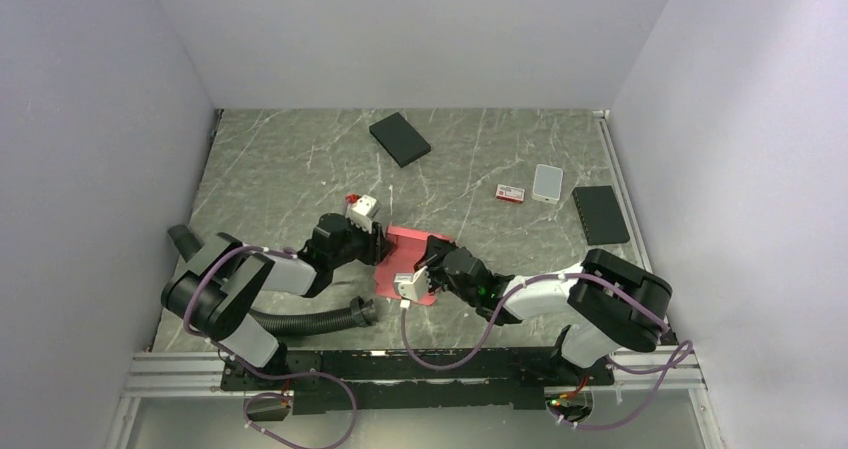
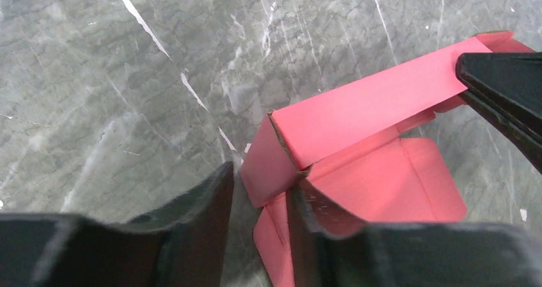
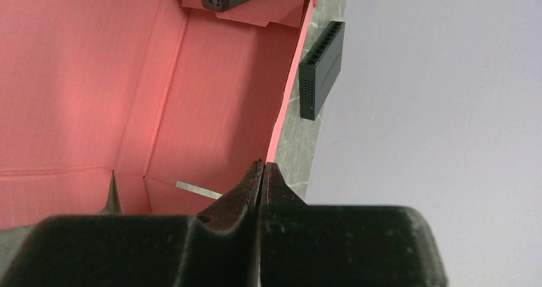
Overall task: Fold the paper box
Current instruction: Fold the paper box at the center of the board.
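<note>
Right gripper [image 3: 262,172]: fingers are pressing together, pinching the thin top edge of a raised side wall. Left gripper [image 2: 261,179]: fingers are standing narrowly apart, straddling the end flap of the paper box [image 2: 371,101], which is lying half-formed between both arms on the table [image 1: 300,169]. The cardboard is likely handling as light, springy and easily creased, so flap edges beside the scored folds are looking like the best holds.

No text, number or sign is legible in any view. The red-and-white carton [image 1: 510,193], well beyond the right gripper [image 1: 430,257] fingertips, carries markings too small to read.
</note>
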Controlling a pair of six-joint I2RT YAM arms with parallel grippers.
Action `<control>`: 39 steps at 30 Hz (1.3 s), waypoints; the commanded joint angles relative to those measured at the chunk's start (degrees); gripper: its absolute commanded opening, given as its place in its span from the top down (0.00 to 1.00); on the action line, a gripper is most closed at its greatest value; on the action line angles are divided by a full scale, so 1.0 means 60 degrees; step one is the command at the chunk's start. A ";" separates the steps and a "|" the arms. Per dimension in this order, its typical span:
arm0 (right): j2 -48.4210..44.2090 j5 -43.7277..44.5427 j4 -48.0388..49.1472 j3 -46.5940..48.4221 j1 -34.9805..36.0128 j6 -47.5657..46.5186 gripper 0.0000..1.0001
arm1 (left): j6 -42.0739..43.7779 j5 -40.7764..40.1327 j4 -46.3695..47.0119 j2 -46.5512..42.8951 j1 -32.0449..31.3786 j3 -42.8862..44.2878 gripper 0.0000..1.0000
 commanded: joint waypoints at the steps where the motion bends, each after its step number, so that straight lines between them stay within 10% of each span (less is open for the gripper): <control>1: 0.0151 -0.0377 -0.0414 -0.0109 0.0232 0.0185 1.00 | 0.0027 -0.1287 0.0473 0.0056 -0.0336 0.0356 0.65; 3: 0.0179 -0.0363 -0.0490 -0.0044 0.0241 0.0308 1.00 | -0.0101 -0.1999 0.0120 0.0003 -0.0540 0.0473 0.89; 6: 0.0201 -0.0341 -0.0590 0.0061 0.0245 0.0519 1.00 | -0.0154 -0.2985 -0.0462 -0.0099 -0.0939 0.0667 1.00; 21: 0.0279 -0.0676 -0.1691 0.0794 0.0438 0.1884 1.00 | -0.0568 -0.4307 -0.0529 0.0262 -0.2004 0.1018 1.00; 39: -0.0229 -0.0987 -0.2300 0.1217 -0.0112 0.2733 0.72 | -0.0814 -0.4232 -0.0903 -0.0260 -0.2005 0.0902 1.00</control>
